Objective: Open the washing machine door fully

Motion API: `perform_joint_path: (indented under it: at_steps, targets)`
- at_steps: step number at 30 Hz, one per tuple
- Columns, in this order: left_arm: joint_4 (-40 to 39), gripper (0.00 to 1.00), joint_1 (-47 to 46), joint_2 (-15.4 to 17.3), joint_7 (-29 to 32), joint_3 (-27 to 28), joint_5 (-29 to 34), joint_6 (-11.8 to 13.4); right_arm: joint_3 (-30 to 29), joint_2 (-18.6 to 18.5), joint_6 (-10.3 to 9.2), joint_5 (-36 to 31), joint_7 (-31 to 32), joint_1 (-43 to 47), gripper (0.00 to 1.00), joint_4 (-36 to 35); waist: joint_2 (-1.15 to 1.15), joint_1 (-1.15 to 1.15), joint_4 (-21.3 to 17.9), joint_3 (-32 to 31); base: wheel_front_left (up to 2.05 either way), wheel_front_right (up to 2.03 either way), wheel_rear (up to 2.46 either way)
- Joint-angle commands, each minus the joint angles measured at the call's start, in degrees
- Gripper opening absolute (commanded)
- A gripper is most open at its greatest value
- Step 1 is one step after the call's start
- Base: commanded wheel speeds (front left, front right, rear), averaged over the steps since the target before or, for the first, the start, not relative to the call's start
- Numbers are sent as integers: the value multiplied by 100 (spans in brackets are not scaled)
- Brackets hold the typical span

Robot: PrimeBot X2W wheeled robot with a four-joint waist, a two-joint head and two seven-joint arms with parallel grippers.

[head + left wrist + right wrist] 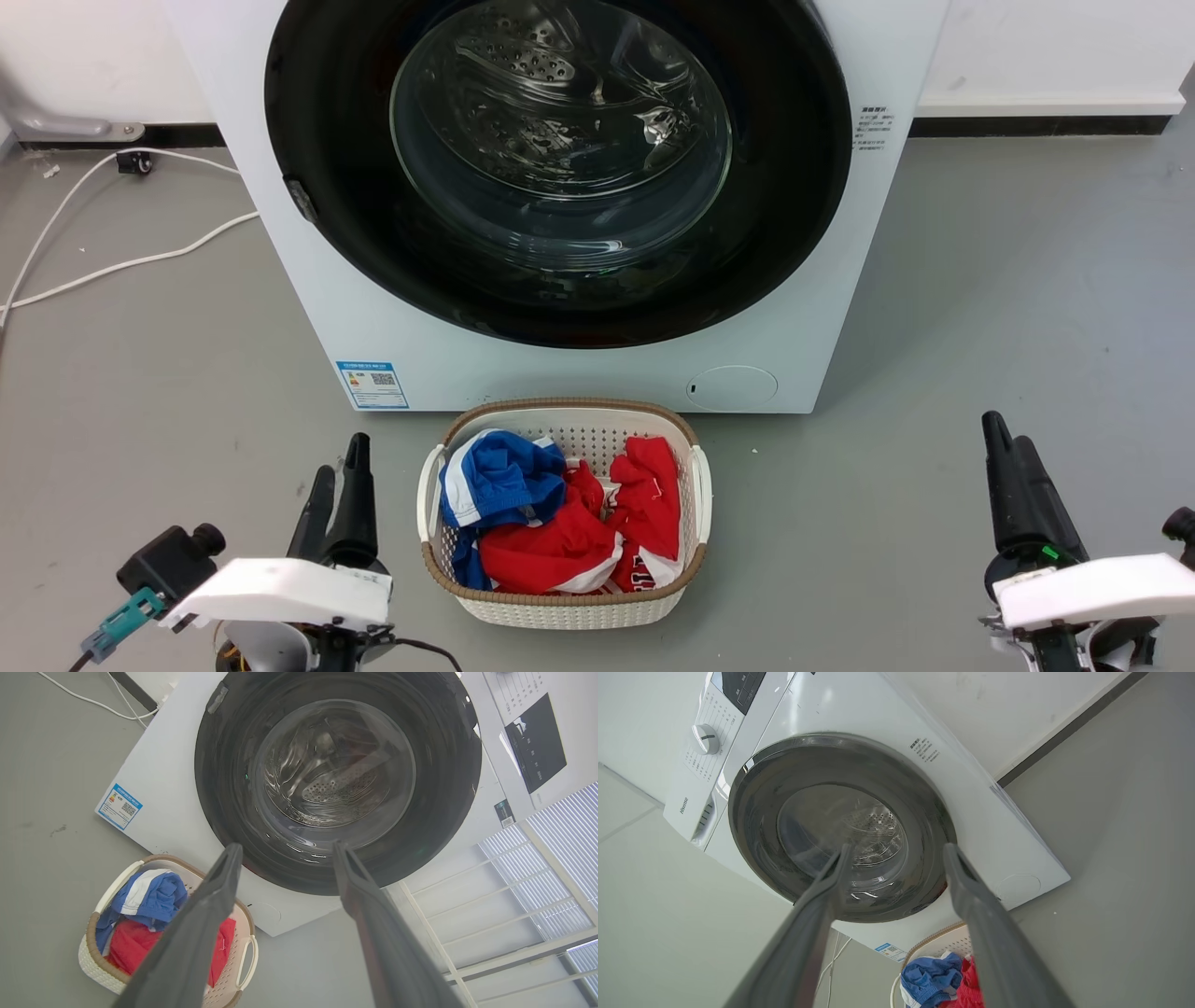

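Observation:
The washing machine door is a big glossy black round with a clear glass bowl centre, lying shut against the white machine front; the steel drum shows through the glass. A small grey tab sits on its left rim. My left gripper stands open low at the left, well short of the machine, with nothing between its fingers. My right gripper stands open at the lower right, also apart from the machine. The left wrist view frames the door beyond my open left gripper. In the right wrist view the door shows past my open right gripper.
A white laundry basket with red and blue clothes stands on the grey floor just in front of the machine, between my arms. White cables trail on the floor at the left. A small round white flap sits low on the front panel.

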Motion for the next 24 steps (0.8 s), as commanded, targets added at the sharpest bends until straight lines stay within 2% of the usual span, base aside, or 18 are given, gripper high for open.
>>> perform_joint_path:
  at_steps: [1,11,24]
  targets:
    - [-123,100,-4,32,-67,-50,277,53,27,-12,9,-327,-62,-9,100,-158,0,0,1,-2,0,0,0]
    - [-232,100,67,152,-258,-327,1134,288,91,-11,10,-1369,-257,136,100,-336,0,0,3,-19,0,0,0]
    - [-354,100,146,235,-485,-592,1980,430,106,-10,10,-2254,-476,250,100,-428,0,0,13,-36,0,0,0]
